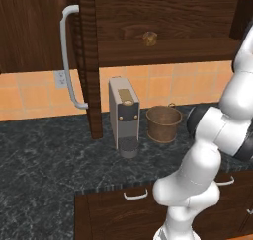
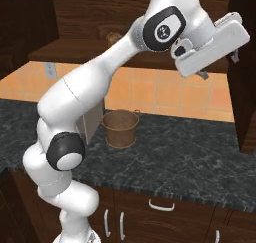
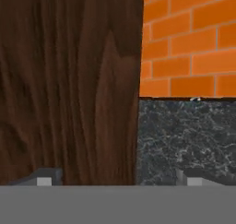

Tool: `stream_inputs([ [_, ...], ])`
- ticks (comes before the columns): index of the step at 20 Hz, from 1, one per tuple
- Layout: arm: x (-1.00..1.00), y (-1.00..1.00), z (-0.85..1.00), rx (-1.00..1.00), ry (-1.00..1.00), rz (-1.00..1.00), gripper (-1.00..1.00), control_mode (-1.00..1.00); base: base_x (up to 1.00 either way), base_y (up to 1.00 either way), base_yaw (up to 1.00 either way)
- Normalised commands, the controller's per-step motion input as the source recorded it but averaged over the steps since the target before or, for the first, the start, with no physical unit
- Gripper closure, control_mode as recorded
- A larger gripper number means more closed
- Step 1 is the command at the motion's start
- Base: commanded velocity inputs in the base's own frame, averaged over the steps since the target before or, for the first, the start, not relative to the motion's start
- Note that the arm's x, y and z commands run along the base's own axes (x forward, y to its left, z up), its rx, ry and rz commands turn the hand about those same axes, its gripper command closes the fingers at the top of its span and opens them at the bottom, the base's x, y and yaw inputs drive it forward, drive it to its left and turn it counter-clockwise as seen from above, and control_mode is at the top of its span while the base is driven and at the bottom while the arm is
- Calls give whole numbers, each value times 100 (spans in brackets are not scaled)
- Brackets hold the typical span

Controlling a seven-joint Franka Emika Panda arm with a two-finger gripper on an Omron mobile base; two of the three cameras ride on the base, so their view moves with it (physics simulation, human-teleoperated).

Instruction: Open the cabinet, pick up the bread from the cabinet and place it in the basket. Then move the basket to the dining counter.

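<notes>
The dark wood cabinet [image 1: 168, 51] stands open, its left door [image 1: 88, 61] swung out edge-on with a curved silver handle [image 1: 69, 56]. The bread [image 1: 149, 38], a small golden bun, lies on the cabinet shelf and peeks out behind the arm [image 2: 114, 37] in the right base view. The brown basket [image 1: 163, 123] stands on the black counter below [image 2: 120, 128]. My gripper [image 3: 119, 180] is open and holds nothing, close to a brown wood door panel [image 3: 69, 80]. The white hand [image 2: 212, 42] is raised high at the right, by the right door [image 2: 245, 87]. The dining counter is out of view.
A grey coffee machine [image 1: 123, 115] stands just left of the basket on the black granite counter [image 1: 44, 155]. Orange tiles [image 3: 189, 38] back the counter. Drawers with small silver pulls [image 2: 161, 205] sit below the counter edge.
</notes>
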Motion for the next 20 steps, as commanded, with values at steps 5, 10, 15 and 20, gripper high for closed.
stream_inputs([
  [5, -52, 100, 0, 1, -32, 10, -100, -100, 0, 0, 0],
  [10, -94, 100, 0, -9, -12, 44, -100, -100, 0, 0, 0],
  [15, -70, 100, -7, -18, -9, 57, -100, -100, 0, 0, 0],
  [20, -8, 100, -26, -19, -11, 59, -100, -100, 0, 0, 0],
])
